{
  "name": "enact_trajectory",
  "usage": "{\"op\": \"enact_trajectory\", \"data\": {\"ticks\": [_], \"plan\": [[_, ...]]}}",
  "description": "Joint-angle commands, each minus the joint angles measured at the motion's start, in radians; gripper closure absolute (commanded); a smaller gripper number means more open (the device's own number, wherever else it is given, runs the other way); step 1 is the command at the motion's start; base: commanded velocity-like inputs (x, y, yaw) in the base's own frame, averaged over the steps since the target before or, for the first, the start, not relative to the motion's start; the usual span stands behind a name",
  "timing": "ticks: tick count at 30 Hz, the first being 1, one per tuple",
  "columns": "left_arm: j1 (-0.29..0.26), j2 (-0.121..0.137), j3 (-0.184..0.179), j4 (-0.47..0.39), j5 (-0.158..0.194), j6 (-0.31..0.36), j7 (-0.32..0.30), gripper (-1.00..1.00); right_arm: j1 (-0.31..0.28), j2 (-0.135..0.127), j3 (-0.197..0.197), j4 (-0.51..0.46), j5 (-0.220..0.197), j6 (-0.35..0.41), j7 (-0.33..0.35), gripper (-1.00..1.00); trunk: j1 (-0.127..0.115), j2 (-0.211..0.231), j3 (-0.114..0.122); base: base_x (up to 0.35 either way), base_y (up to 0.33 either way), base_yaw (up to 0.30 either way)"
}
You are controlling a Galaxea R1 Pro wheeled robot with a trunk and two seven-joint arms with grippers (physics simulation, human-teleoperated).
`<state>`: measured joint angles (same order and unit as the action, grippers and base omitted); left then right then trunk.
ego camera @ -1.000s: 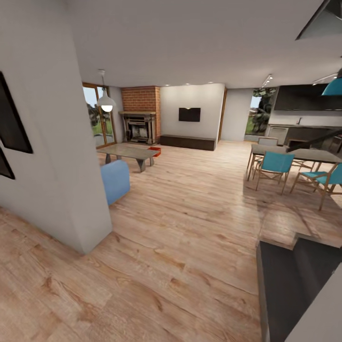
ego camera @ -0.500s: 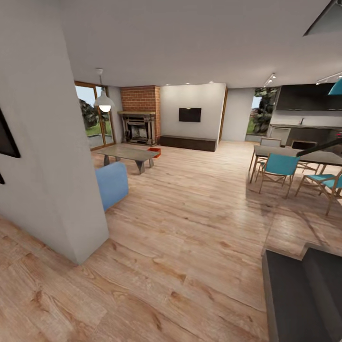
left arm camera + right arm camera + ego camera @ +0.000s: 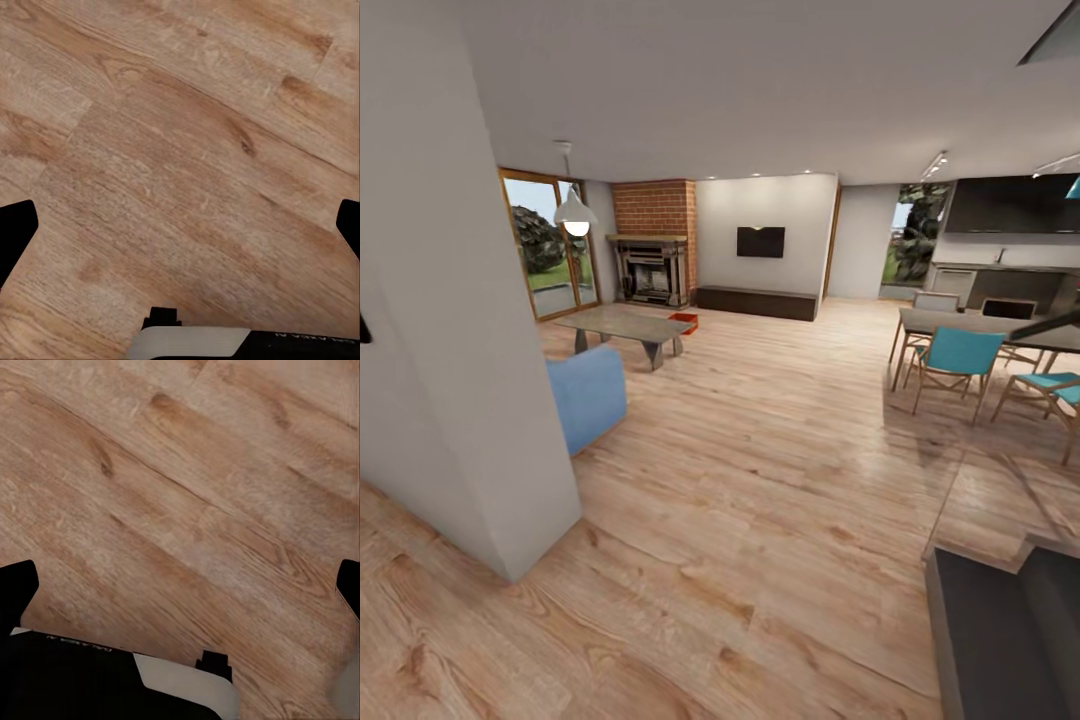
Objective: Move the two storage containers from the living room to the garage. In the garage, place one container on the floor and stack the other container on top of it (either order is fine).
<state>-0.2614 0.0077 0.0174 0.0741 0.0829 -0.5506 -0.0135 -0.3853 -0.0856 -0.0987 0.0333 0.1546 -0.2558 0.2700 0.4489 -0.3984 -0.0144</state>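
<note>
Heading across the wood floor (image 3: 760, 480) toward the living room is the step in hand, and doing it well means steering wide of the white wall corner (image 3: 510, 480) near the left edge of the head view, then curving past the blue sofa (image 3: 588, 395) rather than brushing it. One orange-red container (image 3: 684, 320) sits on the floor just beyond the far right corner of the grey low table (image 3: 622, 323), in front of the brick fireplace (image 3: 655, 245); I cannot make out the second from here. A good line keeps well apart from the dining table and teal chairs (image 3: 950, 355) on the right, and ends square to the container's long side so both arms can reach it evenly. In the left wrist view the left gripper (image 3: 180, 225) shows dark fingertips (image 3: 15, 232) spread wide at opposite edges with bare planks between, released and empty; the right gripper (image 3: 180, 585) reads the same, fingertips (image 3: 16, 585) apart, holding nothing, which suits a two-handed pickup once the base stops close
</note>
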Motion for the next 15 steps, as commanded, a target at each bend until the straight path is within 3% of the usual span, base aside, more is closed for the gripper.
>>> {"op": "enact_trajectory", "data": {"ticks": [1, 15], "plan": [[-0.002, 0.000, 0.001, 0.004, 0.005, -0.006, -0.001, -1.00, -0.002, 0.000, -0.009, 0.004, 0.010, -0.006, 0.002, -1.00, 0.001, -0.002, -0.002, 0.322, 0.000, 0.000], [-0.002, 0.000, 0.001, 0.005, 0.005, -0.006, 0.000, -1.00, -0.002, -0.001, -0.009, 0.004, 0.010, -0.007, 0.002, -1.00, 0.001, -0.002, -0.002, 0.322, 0.000, 0.000]]}}
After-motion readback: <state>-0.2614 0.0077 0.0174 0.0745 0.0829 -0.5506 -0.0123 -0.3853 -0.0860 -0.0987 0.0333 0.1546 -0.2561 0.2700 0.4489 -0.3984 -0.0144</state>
